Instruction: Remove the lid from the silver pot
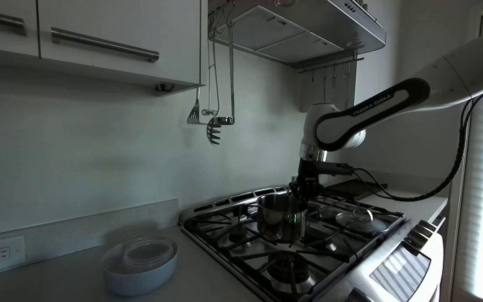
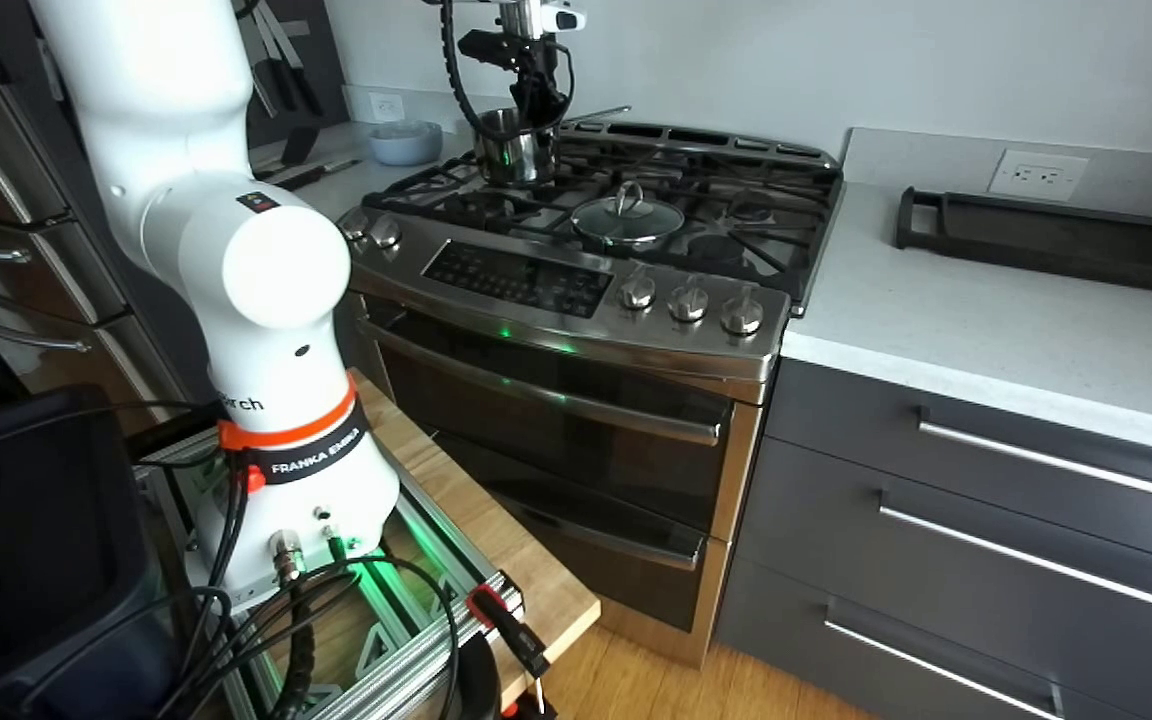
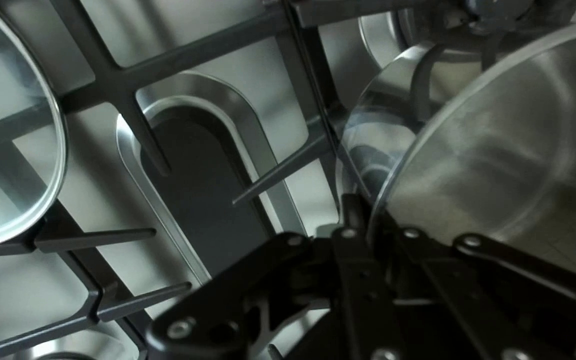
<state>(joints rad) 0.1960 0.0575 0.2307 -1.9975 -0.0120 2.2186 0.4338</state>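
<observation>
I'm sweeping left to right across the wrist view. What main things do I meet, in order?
Glass lid, cut off by the left edge → dark oval burner → silver pot, cut off by the right edge. The end effector overlaps the pot, so it's left out.

"Which way could you pass?"

"Between the silver pot, nearer the left edge of the cooktop, and the lid, by the front edge, I have open room above the grate. The front-left corner is open above the bars."

"What blocks you?"

"The pot's rim: my gripper has it pinched, a finger to each side, so sideways I am hemmed in. The lid's handle stands up."

"And farther out?"

"Beyond the left edge sits a white bowl; beyond the right edge, a black tray. The wall rises behind the back edge, and the range hood hangs overhead with utensils under it."
</observation>
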